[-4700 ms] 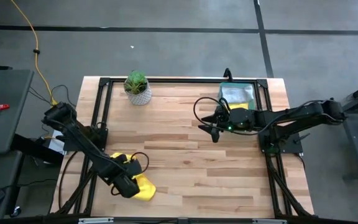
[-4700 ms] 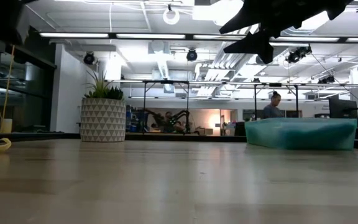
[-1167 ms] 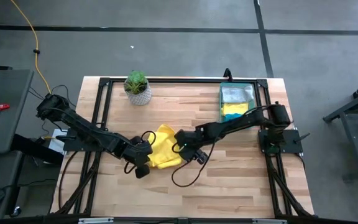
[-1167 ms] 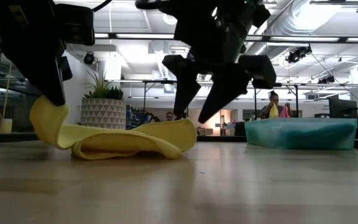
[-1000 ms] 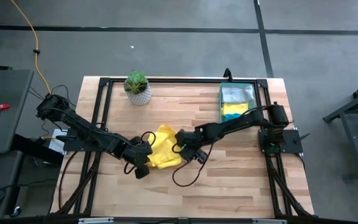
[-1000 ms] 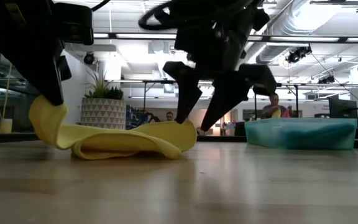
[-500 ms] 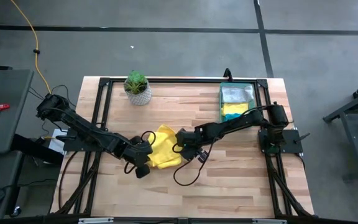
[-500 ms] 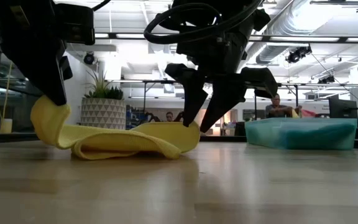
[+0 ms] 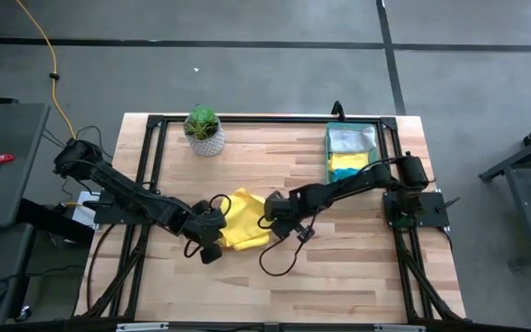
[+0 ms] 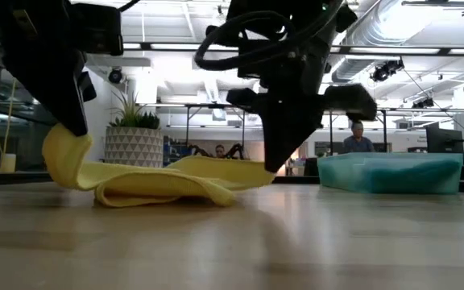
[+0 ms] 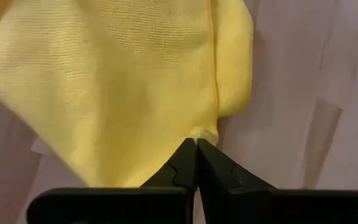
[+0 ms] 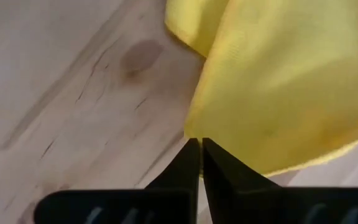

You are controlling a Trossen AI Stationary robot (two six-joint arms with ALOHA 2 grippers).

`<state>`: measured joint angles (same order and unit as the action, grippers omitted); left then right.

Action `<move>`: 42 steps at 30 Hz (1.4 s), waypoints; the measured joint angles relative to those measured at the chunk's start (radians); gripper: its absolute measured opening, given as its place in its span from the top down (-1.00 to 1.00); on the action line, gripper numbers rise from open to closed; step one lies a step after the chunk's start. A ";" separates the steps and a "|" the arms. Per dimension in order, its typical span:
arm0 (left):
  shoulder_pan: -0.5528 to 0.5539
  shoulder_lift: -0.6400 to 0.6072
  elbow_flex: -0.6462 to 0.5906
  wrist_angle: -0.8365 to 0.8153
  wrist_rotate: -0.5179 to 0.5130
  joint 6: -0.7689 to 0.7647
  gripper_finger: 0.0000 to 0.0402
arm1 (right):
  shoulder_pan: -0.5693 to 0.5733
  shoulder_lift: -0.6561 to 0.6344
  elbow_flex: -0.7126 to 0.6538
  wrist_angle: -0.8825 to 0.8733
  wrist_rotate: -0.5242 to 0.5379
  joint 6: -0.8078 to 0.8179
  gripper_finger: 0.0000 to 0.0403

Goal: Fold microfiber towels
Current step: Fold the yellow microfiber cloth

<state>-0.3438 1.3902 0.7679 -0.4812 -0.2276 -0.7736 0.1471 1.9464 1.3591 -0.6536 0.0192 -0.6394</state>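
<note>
A yellow microfiber towel (image 9: 233, 219) lies rumpled near the middle of the wooden bench (image 9: 339, 267), folded loosely over itself with soft ridges. The left pincer (image 11: 196, 140) is closed on one corner, holding it raised off the wood. The right pincer (image 12: 200, 140) is clamped on the opposite edge. More towels (image 9: 349, 150) sit in a translucent tray (image 9: 374, 126) at the far right corner.

The towel (image 9: 234, 219) pinched between the black left gripper (image 9: 212, 229) and black right gripper (image 9: 271, 209) is plain yellow. Beyond the right gripper, the translucent green tray (image 9: 371, 151) holds yellow and grey-white cloth.
</note>
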 joint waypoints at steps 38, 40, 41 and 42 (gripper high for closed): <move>0.563 -0.352 0.605 -0.451 -0.023 0.649 1.00 | -0.136 -0.709 0.171 -0.241 0.179 0.758 1.00; 0.482 -0.352 0.602 -0.496 -0.007 0.556 1.00 | -0.091 -0.709 0.171 -0.263 0.129 0.810 1.00; 0.438 -0.352 0.601 -0.511 -0.007 0.505 1.00 | -0.065 -0.709 0.171 -0.265 0.111 0.836 1.00; 0.390 -0.352 0.601 -0.513 -0.007 0.455 1.00 | -0.037 -0.709 0.171 -0.263 0.094 0.862 1.00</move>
<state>0.0461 1.0386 1.3685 -0.9940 -0.2344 -0.3189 0.1096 1.2373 1.5303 -0.9165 0.1136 0.2230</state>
